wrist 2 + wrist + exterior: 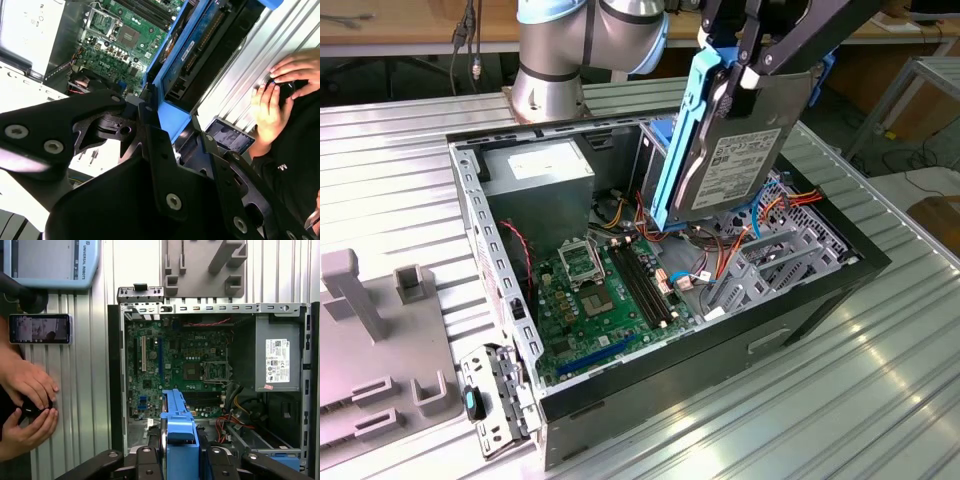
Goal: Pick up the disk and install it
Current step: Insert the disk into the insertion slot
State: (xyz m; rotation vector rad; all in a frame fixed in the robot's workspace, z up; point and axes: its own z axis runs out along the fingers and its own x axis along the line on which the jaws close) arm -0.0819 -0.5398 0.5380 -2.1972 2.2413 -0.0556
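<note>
the disk, stiff, weighty and probably shock-sensitive, hangs on edge over the open computer case, with the gripper jaws closed on its upper end across the blue carrier frame, the soundest hold. in the exterior view, loose cables crowd the drive cage at its five o'clock, and the power-supply box lies at nine o'clock.

In the exterior view, the arm & the gripper are cut off by the frame's upper edge. The disk, upper centre, is partly covered by the fingers clamped on it; part of the PC case interior behind it is hidden. In the first wrist view, the disk is seen edge-on, its faces hidden. A hand is cut off by the frame edge, & the small dark obj. at its fingers can't be identified.
</note>
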